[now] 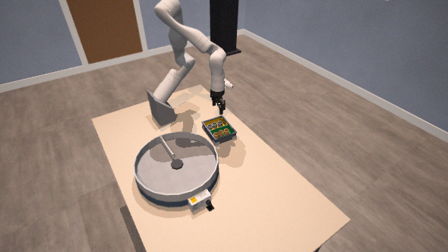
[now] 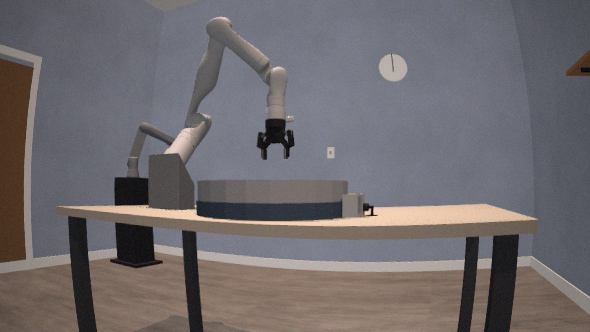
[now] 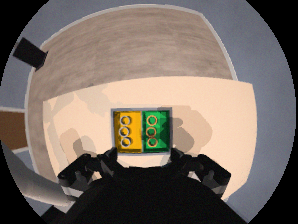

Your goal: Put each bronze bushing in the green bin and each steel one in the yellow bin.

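The claw [image 2: 274, 150] is held high above the desk [image 1: 266, 197], its fingers spread wide with nothing between them. Directly below it a divided tray is seen: the yellow bin [image 3: 119, 148] carries three steel bushings [image 1: 215, 124], and the green bin [image 3: 164, 117] beside it carries three bronze bushings [image 1: 221, 133]. The walled turntable [image 1: 152, 190] is set near the bins on the desk, with a sweeper bar [image 1: 166, 146] reaching from its rim to its hub. A small box [image 1: 199, 199] is fixed at the turntable's front edge.
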{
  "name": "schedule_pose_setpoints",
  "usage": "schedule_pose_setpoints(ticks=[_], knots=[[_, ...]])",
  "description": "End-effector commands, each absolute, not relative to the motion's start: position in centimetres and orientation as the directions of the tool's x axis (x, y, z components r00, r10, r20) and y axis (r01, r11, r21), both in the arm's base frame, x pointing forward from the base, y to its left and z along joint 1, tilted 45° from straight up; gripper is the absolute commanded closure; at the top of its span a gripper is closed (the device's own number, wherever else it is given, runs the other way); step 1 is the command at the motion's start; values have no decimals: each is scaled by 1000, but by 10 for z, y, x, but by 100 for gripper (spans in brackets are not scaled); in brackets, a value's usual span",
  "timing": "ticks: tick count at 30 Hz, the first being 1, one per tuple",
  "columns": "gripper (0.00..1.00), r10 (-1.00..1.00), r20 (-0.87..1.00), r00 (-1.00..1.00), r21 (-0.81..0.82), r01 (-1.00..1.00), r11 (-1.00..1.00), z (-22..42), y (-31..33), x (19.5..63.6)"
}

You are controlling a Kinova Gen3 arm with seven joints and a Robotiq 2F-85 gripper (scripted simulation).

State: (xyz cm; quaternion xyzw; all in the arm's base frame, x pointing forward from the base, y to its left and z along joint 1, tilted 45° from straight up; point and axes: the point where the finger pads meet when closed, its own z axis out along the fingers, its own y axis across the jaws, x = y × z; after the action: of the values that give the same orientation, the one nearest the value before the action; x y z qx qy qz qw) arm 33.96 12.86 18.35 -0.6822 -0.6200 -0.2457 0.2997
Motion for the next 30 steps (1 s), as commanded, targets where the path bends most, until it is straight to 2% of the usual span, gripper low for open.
schedule_pose_setpoints(ticks=[1, 30], knots=[[0, 699, 705, 117, -103, 993, -62, 185, 118, 336], [0, 699, 705, 120, -102, 992, -67, 185, 119, 339]])
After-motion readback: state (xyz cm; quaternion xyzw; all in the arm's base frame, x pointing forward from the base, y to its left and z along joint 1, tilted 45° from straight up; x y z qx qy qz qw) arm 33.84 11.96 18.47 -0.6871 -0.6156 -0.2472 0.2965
